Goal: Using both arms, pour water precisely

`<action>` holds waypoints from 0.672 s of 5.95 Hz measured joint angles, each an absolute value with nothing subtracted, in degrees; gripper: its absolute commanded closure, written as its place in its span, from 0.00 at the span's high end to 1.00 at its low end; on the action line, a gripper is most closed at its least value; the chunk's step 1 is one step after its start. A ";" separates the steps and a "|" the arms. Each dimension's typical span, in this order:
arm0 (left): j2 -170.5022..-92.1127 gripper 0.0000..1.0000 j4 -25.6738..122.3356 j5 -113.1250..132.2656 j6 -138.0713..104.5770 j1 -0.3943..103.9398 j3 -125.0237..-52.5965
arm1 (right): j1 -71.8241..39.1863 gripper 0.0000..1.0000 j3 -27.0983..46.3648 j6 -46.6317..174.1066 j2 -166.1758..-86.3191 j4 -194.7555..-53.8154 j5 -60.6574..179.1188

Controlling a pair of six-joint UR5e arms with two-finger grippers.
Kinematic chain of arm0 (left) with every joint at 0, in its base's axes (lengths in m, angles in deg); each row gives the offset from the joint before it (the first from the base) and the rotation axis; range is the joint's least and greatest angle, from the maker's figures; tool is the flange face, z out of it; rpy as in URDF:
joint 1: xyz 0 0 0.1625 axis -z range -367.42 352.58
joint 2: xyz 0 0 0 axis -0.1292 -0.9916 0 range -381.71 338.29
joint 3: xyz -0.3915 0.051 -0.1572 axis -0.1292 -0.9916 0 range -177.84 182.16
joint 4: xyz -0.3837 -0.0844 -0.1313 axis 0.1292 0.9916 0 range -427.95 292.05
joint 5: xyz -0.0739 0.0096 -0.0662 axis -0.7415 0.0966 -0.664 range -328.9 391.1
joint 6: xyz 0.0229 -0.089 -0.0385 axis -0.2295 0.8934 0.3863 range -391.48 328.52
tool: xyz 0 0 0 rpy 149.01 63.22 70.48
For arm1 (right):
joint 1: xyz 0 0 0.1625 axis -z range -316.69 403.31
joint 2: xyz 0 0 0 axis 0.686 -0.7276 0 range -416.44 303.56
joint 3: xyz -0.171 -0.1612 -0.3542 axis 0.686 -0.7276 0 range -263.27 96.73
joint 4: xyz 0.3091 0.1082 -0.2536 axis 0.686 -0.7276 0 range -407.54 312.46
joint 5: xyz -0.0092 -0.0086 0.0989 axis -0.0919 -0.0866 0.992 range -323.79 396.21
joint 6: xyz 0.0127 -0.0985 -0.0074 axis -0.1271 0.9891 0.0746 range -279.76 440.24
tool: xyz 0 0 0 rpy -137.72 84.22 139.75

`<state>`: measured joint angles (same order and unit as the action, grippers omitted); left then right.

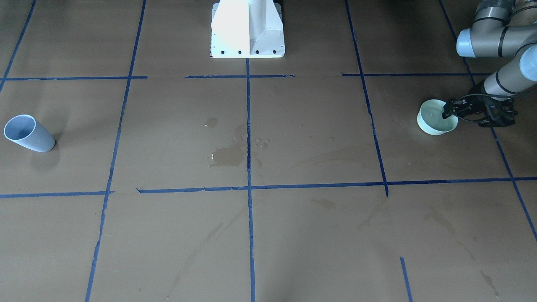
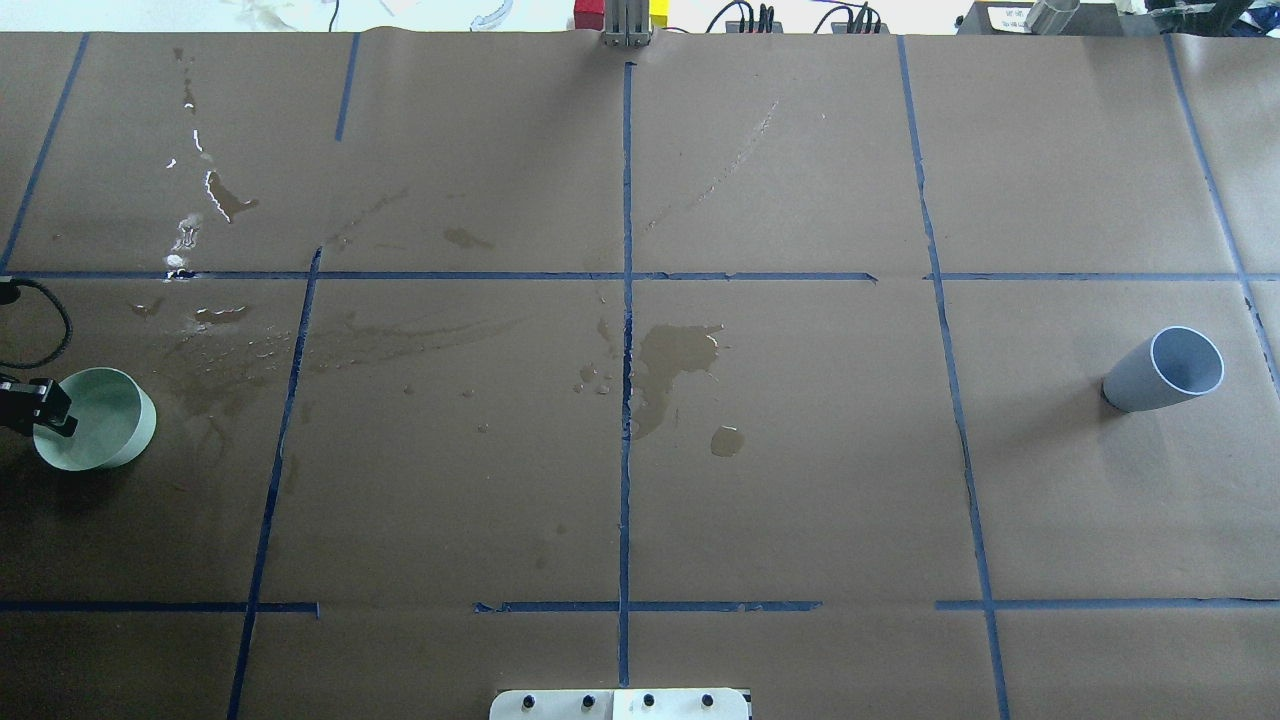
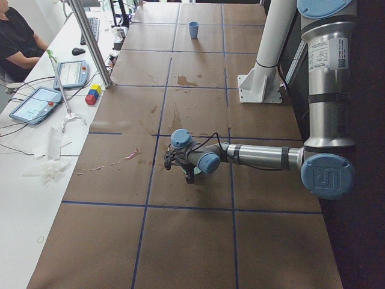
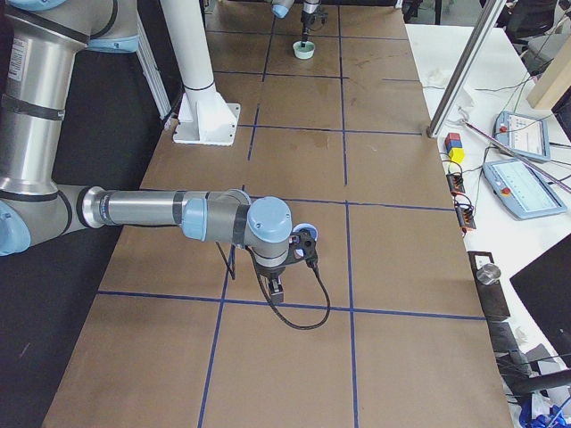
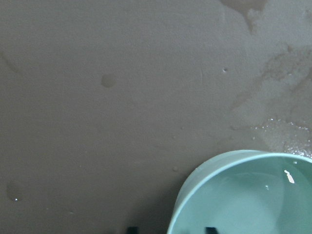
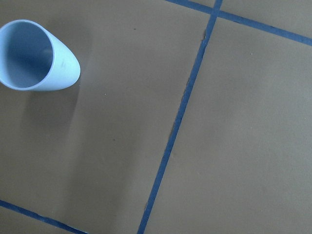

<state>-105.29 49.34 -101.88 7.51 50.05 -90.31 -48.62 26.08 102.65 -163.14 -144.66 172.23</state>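
Note:
A pale green bowl [image 1: 432,121] [image 2: 105,420] stands at the table's end on my left, with clear water [image 5: 253,200] in it. My left gripper [image 1: 448,112] [image 2: 52,410] is low at the bowl's rim. In the left wrist view the two fingertips [image 5: 209,229] stand apart, one inside the rim and one outside, so it is open. A blue-grey cup [image 1: 29,134] [image 2: 1165,370] [image 6: 36,56] stands upright at the opposite end. My right gripper [image 4: 302,242] hangs close by the cup and shows only in the exterior right view; I cannot tell whether it is open or shut.
Brown paper with a blue tape grid covers the table. A wet puddle stain [image 2: 675,355] [image 1: 228,156] lies at its middle, and more splashes [image 2: 215,195] lie at the far left. The white pedestal [image 1: 247,29] is at the robot's side. The operators' desk with tablets [image 3: 36,102] runs along the far edge.

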 measured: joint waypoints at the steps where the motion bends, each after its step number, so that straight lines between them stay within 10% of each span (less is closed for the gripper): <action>1: -105.38 0.00 49.41 -101.92 7.41 50.01 -90.23 | -48.62 1.00 26.10 102.65 -163.14 -144.66 172.25; 4: -109.94 0.00 49.15 -103.39 9.16 49.96 -91.39 | -48.62 1.00 26.06 102.65 -163.14 -144.69 172.37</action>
